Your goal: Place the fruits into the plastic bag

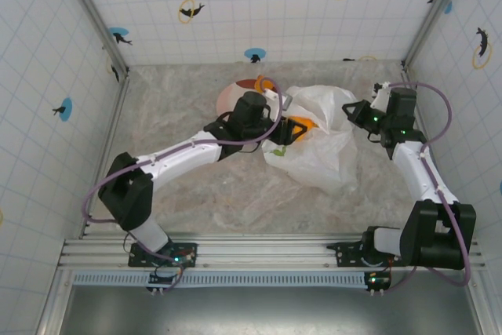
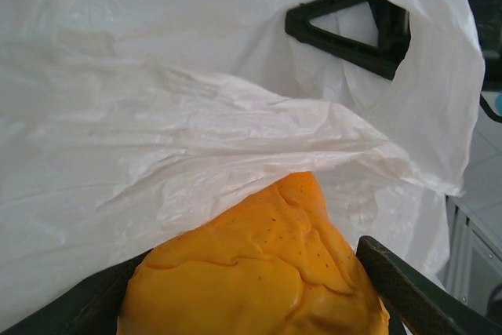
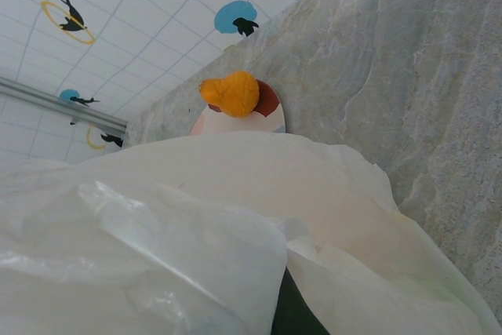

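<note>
mid-delivery in the bagging job: left hand (image 1: 292, 129) clamped on an orange fruit (image 2: 259, 272), poised at the mouth of the bag (image 1: 321, 158), itself crumpled on the worktop (image 1: 235, 194) right of centre. right hand (image 1: 354, 111) pinched shut, by the look of it on the bag's far rim, holding the opening up. judged to be the drop-in step, not yet finished, with the fruit just short of the film's lip rather than under it. next move likely calling for a short push forward beneath the raised fold, then fingers parted only once well inside, to avoid a roll back out onto the worktop; right hand best left shut and steady meanwhile. from the overhead camera: both arms converging on the bag, the pale plate (image 1: 230, 98) just behind the left wrist, and the held fruit as little more than an orange sliver. from the left wrist: close on dimpled orange skin between dark fingers (image 2: 408, 288), the overhanging fold of film, and a black finger of the right hand beyond the bag. from the right wrist: film across the foreground and, past it, a second orange fruit (image 3: 230, 93) waiting on the plate with something reddish (image 3: 269, 100) beside it, clearer here than from above.
</note>
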Motion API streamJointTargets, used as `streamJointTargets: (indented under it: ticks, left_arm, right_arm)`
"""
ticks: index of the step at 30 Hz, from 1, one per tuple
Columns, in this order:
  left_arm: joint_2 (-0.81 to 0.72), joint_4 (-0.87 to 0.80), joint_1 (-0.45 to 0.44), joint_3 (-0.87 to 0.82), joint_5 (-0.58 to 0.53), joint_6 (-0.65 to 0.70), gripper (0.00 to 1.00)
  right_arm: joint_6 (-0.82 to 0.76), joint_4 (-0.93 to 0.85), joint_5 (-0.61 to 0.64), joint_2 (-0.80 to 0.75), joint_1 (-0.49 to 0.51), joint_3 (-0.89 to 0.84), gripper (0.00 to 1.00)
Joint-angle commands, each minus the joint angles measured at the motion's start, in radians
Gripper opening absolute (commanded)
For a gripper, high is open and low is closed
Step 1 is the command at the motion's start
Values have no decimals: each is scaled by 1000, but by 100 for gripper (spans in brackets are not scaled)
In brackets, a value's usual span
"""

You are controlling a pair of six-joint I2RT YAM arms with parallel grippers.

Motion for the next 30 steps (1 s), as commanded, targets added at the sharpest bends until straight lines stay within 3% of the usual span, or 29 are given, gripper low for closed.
streamJointTargets:
  ticks: [1,11,16,30]
  left_arm:
    - [48,29,0,62,-68,-5,47]
    - [239,-29,0,238,-148,22,49]
    - [345,-77,-2,315,-76,41,51]
    - [439,-41,-18,284,130,47,59]
  right_arm:
    - [-31,0,-32,10,7,18,0]
    - [-41,1,-66,11,30,20,0]
    - [-40,2,-73,17,34,20,0]
    - [27,68,-69,42,32,-5,0]
